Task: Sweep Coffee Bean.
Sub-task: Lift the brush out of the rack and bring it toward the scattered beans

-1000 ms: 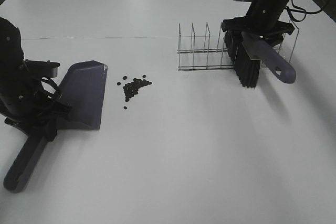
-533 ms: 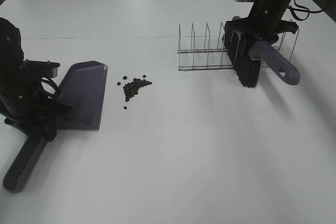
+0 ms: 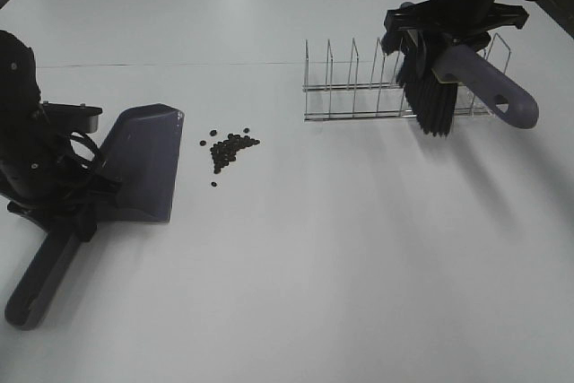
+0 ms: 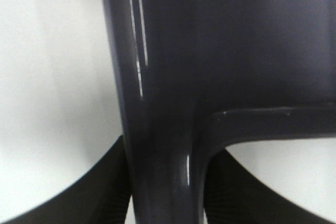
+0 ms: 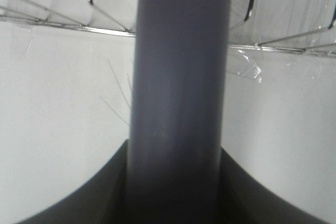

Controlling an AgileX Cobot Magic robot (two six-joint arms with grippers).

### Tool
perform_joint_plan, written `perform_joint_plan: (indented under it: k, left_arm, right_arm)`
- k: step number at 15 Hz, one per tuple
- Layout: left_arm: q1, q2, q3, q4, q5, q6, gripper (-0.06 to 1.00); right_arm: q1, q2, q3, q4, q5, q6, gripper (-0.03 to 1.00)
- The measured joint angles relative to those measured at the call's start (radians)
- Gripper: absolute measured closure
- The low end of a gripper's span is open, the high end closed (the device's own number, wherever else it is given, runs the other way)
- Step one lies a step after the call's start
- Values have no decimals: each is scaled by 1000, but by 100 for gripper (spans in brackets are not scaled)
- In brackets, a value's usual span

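Note:
A small pile of dark coffee beans [image 3: 230, 147] lies on the white table, just right of the purple-grey dustpan [image 3: 143, 161]. My left gripper [image 3: 67, 208] is shut on the dustpan's handle [image 4: 163, 129], with the pan flat on the table. My right gripper [image 3: 446, 42] is shut on the brush handle [image 5: 178, 93] and holds the brush [image 3: 430, 96], black bristles down, lifted above the wire rack [image 3: 359, 87] at the far right. The handle's end [image 3: 511, 100] points right and toward the front.
The wire rack [image 5: 273, 51] stands at the back right, directly under and behind the brush. A seam line crosses the white table [image 3: 314, 266] behind the beans.
My right gripper has lifted the brush up and a little to the right, out of the wire rack. The left arm, dustpan and beans have not moved.

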Motion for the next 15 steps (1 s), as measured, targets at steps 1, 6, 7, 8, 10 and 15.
perform_joint_plan:
  k: [1,6,7,8,10,15]
  left_arm:
    - [0,0,0,0,0,0,61]
    - [-43,0,0,77,-6,-109,61]
    - [-47,0,0,82,-6,-136,61]
    - [-49,0,-2,85,-7,-153,61]
    - [-49,8,-24,85,13,-166,61]
    - [-49,56,-92,89,68,-156,61]
  right_arm:
    - [22,-32,36,-14,0,9,64]
    - [235,-93,87,-204,3,63,64]
    - [275,-85,90,-238,3,74,64]
    - [315,-74,90,-279,3,81,64]
    - [372,-36,85,-329,5,87,64]
    - [431,138,-53,-326,0,77,64]
